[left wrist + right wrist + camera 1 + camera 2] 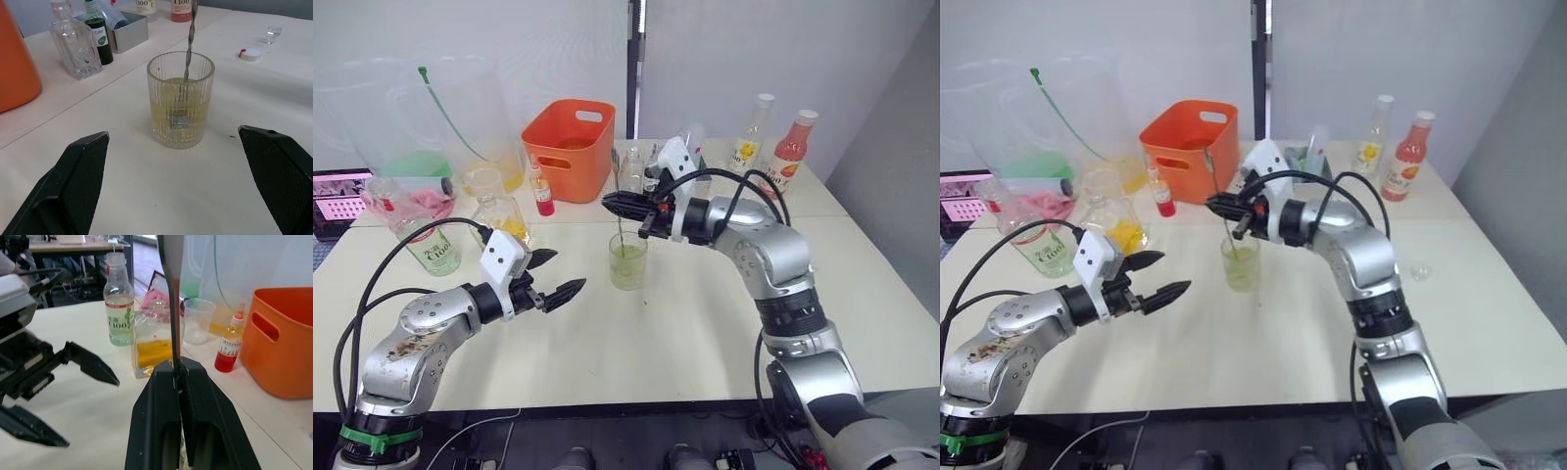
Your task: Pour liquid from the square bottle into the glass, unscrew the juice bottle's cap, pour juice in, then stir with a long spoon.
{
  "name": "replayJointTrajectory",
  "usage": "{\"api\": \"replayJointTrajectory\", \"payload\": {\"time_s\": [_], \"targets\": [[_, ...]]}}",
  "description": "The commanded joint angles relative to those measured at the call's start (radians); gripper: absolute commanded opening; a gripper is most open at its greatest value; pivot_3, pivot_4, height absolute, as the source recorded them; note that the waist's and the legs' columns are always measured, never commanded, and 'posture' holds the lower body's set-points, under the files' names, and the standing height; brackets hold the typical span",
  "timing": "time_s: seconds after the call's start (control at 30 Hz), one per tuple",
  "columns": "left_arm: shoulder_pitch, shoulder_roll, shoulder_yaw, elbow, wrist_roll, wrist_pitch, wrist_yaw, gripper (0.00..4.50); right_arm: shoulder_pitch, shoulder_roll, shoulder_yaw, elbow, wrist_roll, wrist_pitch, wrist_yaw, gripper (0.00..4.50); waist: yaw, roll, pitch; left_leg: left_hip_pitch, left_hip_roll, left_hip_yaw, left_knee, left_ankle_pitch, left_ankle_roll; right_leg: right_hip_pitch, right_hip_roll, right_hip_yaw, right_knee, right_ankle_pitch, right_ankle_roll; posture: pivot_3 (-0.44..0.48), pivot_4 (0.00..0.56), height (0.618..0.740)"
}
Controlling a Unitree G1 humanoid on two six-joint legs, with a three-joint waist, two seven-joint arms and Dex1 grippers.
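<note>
The desk (685,323) is carrying everything, and the orange tub (570,147) is sitting at its back. The right gripper (619,206) is reaching in over the middle with its jaws clenched on the long spoon (188,54), whose thin silver shaft is dropping straight down into the glass (627,260). The left gripper (553,276) is hanging just beside the glass on the robot's left, jaws released and holding nothing.

The step in hand looks like the stir, the last of the task. To do it well, the right wrist should be making small, slow circles, keeping the shaft near upright and its lower end off the wall, so the light tumbler is not dragged or tipped. The idle left jaws are well placed to steady it if it slides.

The glass is a ribbed, straight-sided tumbler standing upright near the desk's middle, roughly half full of pale greenish-yellow liquid, with the spoon's lower end submerged. The juice bottle (433,245) is standing uncapped at the robot's far left, the square bottle (501,217) with its golden liquid just beside it. The white cap (250,54) is lying on the desk beyond the glass.
</note>
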Motion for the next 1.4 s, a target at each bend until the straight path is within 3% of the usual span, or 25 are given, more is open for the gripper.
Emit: {"api": "replayJointTrajectory", "payload": {"time_s": [0.03,0.27,0.53,0.8,0.93,1.13,1.4], "targets": [[-0.014,-0.001,0.004,-0.006,0.001,-0.022,-0.003,4.48,0.006,-0.045,0.025,-0.018,-0.007,0.031,0.030,0.00,0.000,0.000,0.000,0.000,0.000,0.000,0.000,0.000,0.000,0.000,0.000,0.000,0.000,0.000,0.000,0.000,0.150,0.740],[-0.023,-0.001,0.001,0.000,0.002,-0.022,-0.006,4.48,-0.017,-0.075,0.023,0.024,-0.053,-0.023,-0.001,0.00,0.000,0.000,0.000,0.000,0.000,0.000,0.000,0.000,0.000,0.000,0.000,0.000,0.000,0.000,0.000,0.000,0.150,0.740],[-0.025,0.004,0.004,-0.001,0.002,-0.018,-0.006,4.48,-0.035,0.011,0.002,0.104,-0.073,-0.133,-0.055,0.00,0.000,0.000,0.000,-0.001,0.000,0.000,0.000,0.000,0.000,-0.001,0.000,0.000,0.000,0.000,0.000,0.000,0.150,0.740],[-0.026,0.003,0.001,-0.004,0.002,-0.018,-0.005,4.48,-0.035,0.082,-0.006,0.067,-0.027,-0.113,-0.051,0.00,0.000,0.000,0.000,-0.001,0.000,0.000,0.000,0.000,0.000,-0.001,0.000,0.000,0.000,0.000,0.000,0.000,0.150,0.740],[-0.029,0.001,-0.004,0.000,0.005,-0.020,-0.005,4.48,-0.013,0.034,0.018,0.006,-0.004,-0.047,0.015,0.00,0.001,0.000,0.000,-0.002,0.000,0.000,0.000,0.000,0.000,-0.001,0.000,0.000,0.000,0.000,0.000,0.000,0.150,0.740],[-0.032,-0.003,-0.009,0.004,0.007,-0.027,-0.006,4.48,-0.025,-0.075,0.050,0.039,-0.093,-0.109,0.046,0.00,0.001,0.000,0.000,-0.002,0.000,0.000,0.000,0.000,0.000,-0.001,0.000,0.000,0.000,0.000,0.000,0.000,0.150,0.740],[-0.015,0.006,0.005,-0.003,0.004,-0.036,-0.012,4.48,-0.059,0.003,0.016,0.115,-0.099,-0.197,-0.022,0.00,-0.001,0.000,0.000,-0.002,0.000,0.000,0.000,0.000,0.000,-0.001,0.000,0.000,0.000,0.000,0.000,0.000,0.150,0.740]]}}
